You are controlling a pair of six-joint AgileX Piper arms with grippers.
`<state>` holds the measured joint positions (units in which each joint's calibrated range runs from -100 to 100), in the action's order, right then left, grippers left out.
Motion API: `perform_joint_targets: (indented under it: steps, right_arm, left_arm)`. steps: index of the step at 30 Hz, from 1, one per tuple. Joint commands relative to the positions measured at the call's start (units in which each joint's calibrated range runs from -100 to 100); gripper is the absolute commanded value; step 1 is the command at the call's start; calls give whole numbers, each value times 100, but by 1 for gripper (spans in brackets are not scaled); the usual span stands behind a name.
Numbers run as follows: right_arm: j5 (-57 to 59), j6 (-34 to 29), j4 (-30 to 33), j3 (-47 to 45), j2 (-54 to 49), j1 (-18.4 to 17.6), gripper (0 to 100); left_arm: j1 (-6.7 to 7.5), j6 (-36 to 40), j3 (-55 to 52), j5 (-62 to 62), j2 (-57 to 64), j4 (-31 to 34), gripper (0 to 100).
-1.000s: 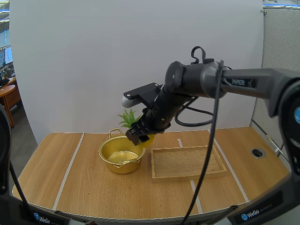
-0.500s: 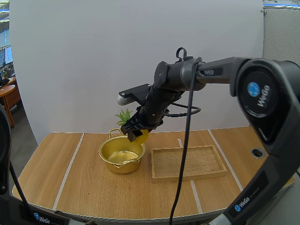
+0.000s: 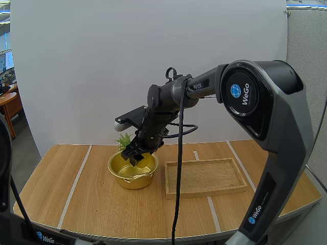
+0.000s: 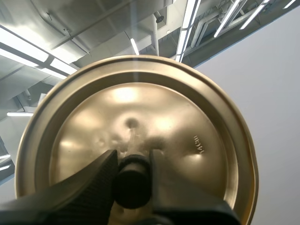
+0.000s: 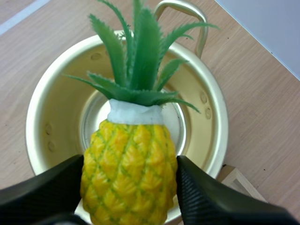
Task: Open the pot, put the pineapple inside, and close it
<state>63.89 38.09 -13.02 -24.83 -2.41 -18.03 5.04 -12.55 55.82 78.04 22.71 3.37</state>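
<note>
— Since a second ago the right arm has swung to the left and lower. The right gripper now hangs over the pot's open mouth instead of at its right rim.

— And its fingers?

— They stand apart by the width of the fruit, pressed to both flanks of the pineapple. Its yellow body lies between them and its green crown points towards the pot's far handle.

— Is the pineapple in the pot?

— It is above the golden bowl, inside the ring of the rim. I cannot tell whether it touches the bottom.

— The left side?

— The left gripper is closed on the black knob of the lid. One finger is on each side of the knob, with the lid's golden disc beyond them, so the lid is off the pot.

— What else is on the table?

— The wooden tray lies just beside the pot, to its right.
</note>
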Motion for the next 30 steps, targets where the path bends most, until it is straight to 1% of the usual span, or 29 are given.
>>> perform_joint_targets:
  steps: [1, 8, 21, 24, 30]
  right_arm:
    - [-258, -26, 128, 50, 268, -5, 0]
    - [-324, -17, 128, 50, 593, -29, 0]
    - [-425, -52, 128, 64, 929, -204, 0]
    - [-477, -187, 248, 64, 954, -204, 0]
    - [-404, -229, 353, 64, 954, -204, 0]
  left_arm:
    - [11, 55, 47, -213, 18, 62, 0]
    - [11, 55, 47, -213, 18, 62, 0]
    - [11, 55, 47, -213, 18, 62, 0]
    - [11, 55, 47, -213, 18, 62, 0]
    - [11, 55, 47, -213, 18, 62, 0]
